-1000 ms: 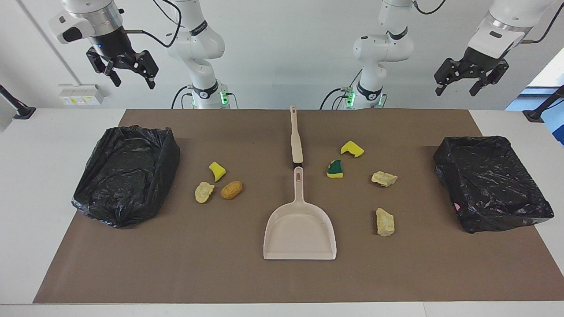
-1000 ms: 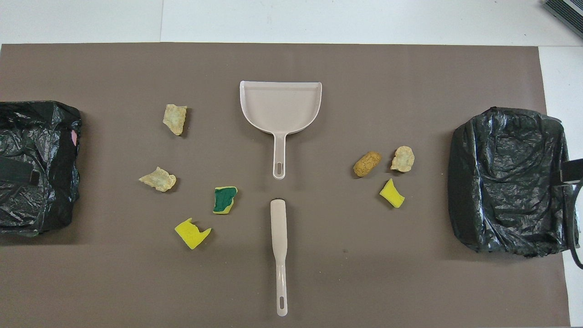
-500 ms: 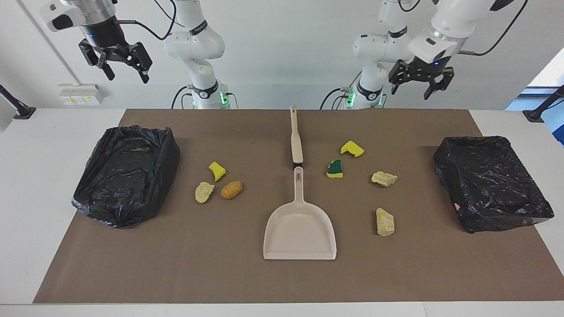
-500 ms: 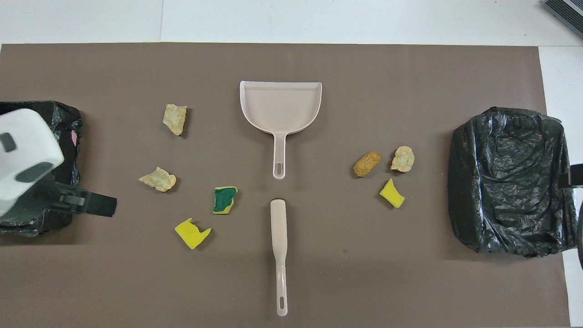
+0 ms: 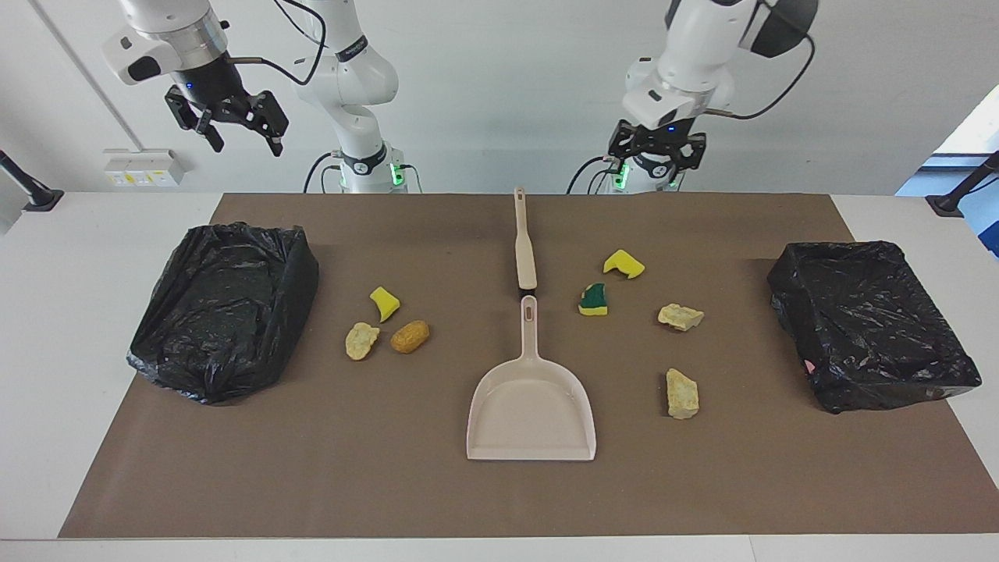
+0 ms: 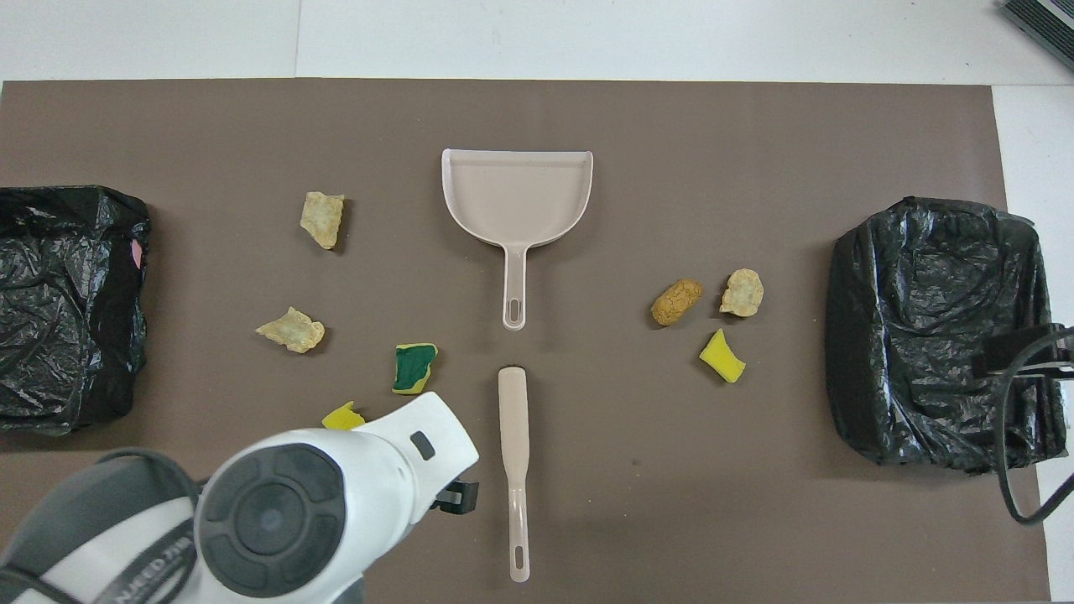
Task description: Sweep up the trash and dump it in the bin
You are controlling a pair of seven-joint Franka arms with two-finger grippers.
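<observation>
A: Where was the trash?
B: Seven scraps [image 5: 409,336] lay on the tabletop [image 5: 109,484] either side of the dustpan [image 5: 531,410] and brush [image 5: 524,248], between two black-lined bins [image 5: 225,309].
A: And the pincers?
B: The left pincer [image 5: 657,150] hung above the table edge near the brush, fingers spread. The right pincer [image 5: 234,125] hung high over its end, open and empty.

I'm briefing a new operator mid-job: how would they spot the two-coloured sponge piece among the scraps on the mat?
Start at the beige plastic dustpan in the middle of the brown mat and follow its handle toward the robots. Beside the handle's tip, toward the left arm's end, lies the green-and-yellow sponge piece. It alone has a dark green top; the plain yellow sponge scrap nearer the robots and the pale beige crumbly chunk beside it do not.
</observation>
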